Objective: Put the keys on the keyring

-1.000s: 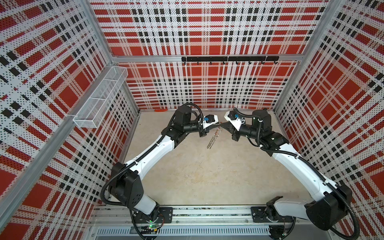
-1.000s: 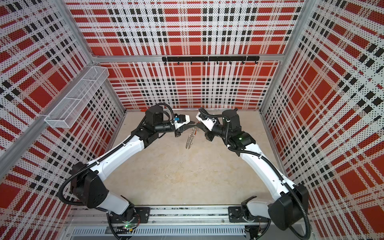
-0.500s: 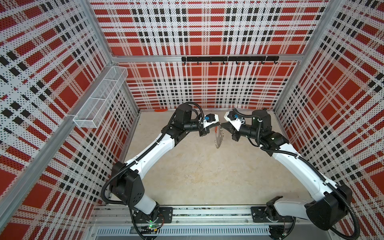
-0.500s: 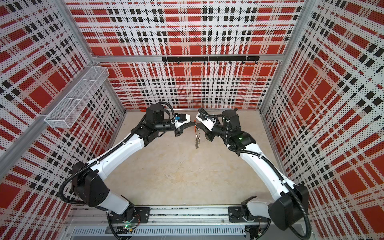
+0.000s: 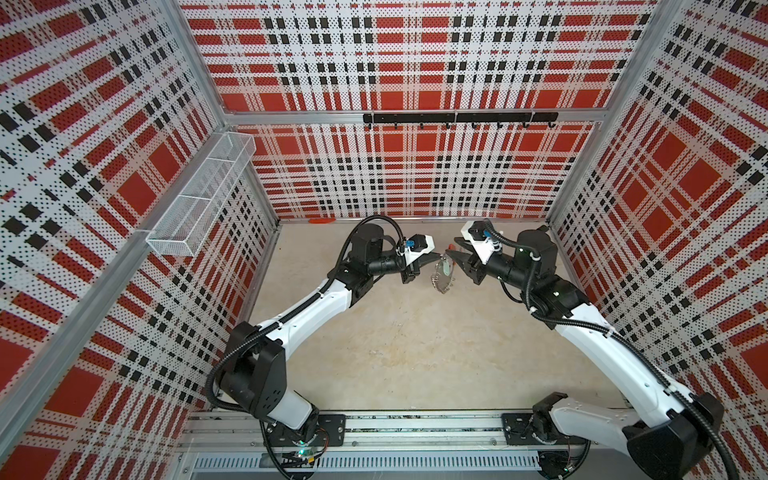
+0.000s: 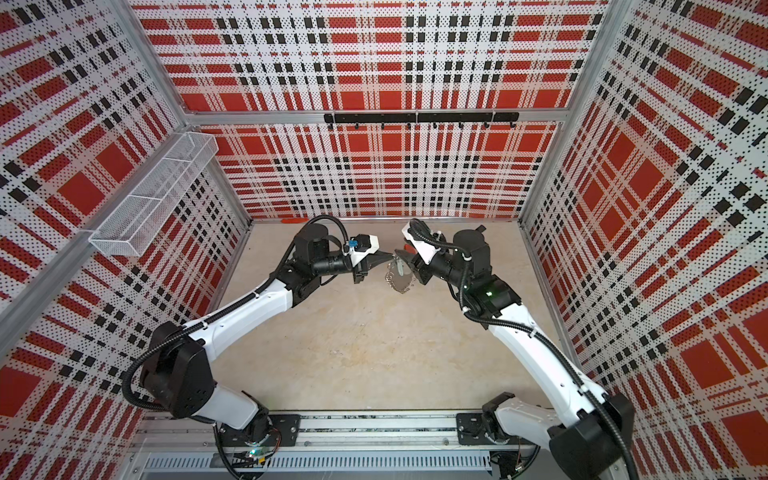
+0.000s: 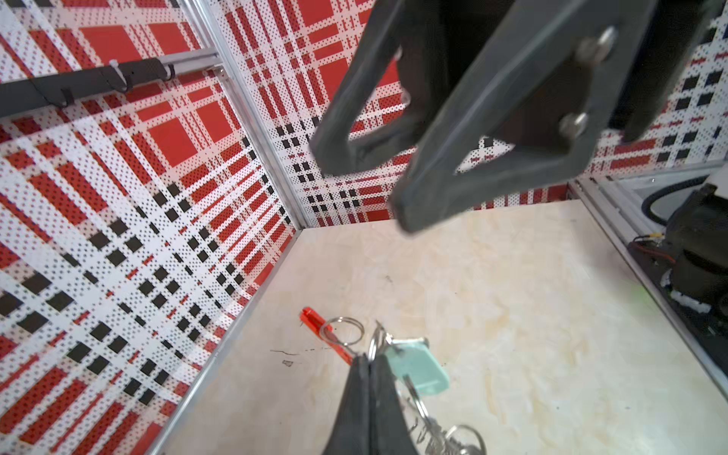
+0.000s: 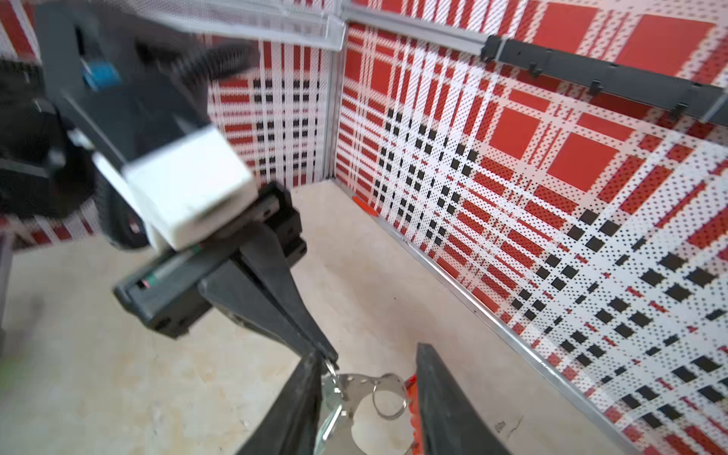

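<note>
The keyring [image 5: 441,280] [image 6: 398,283] hangs above the tabletop at the back middle, between the two arms. My left gripper [image 5: 436,258] [image 6: 390,254] [image 7: 368,359] is shut on one of its wire rings. The keys, shown by their pale teal tag [image 7: 418,371] [image 5: 444,266], hang beside that grip. My right gripper [image 8: 366,374] [image 5: 453,247] stands open with its jaws on either side of the hoop. The hoop's metal plate [image 8: 354,390] and red segment [image 8: 411,402] lie between them, the red part close to one finger.
An orange-red strip [image 5: 322,221] [image 8: 364,205] lies at the foot of the back wall. A white wire basket [image 5: 203,195] hangs on the left wall. A black hook rail [image 5: 457,118] runs along the back wall. The arm bases sit on the front rail [image 5: 415,424].
The right gripper's jaws have parted from the keyring. The left gripper has closed fully on a wire ring. The keyring has turned and shifted slightly to the right.
</note>
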You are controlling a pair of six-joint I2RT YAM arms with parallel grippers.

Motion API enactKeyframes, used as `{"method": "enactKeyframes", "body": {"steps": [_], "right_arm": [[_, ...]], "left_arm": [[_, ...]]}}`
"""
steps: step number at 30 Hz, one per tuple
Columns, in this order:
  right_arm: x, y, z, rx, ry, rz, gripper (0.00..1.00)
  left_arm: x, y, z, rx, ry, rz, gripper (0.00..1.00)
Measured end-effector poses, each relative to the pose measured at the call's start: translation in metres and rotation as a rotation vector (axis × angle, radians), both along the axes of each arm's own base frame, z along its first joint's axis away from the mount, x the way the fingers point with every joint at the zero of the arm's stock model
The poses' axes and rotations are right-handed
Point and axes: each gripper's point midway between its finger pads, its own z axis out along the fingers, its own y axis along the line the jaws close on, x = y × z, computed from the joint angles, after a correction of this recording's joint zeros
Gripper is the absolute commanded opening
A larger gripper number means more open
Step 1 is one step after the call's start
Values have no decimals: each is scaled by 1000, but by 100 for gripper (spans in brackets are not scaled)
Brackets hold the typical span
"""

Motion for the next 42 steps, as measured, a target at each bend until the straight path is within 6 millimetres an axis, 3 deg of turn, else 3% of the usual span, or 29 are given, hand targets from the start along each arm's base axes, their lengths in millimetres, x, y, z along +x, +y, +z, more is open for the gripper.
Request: {"method": "enactKeyframes", "body": {"steps": [5,13,18,32,42], "right_arm": [[8,-8,26,202,90,-3,43],[12,7,-3,365,313,102,43],[9,4,-11,460,382,158,43],[-10,11,17,540,360,318,44],[-3,20,5,547,415,371,41]], "left_arm": [[0,-1,22,-95,25,10,0],[-4,2,51,-191,43,9,0],[-11,6,54,-228,49,5,0],[-15,10,69,-301,73,-12,0],[-18,13,77,-331,76,-34,0]]}}
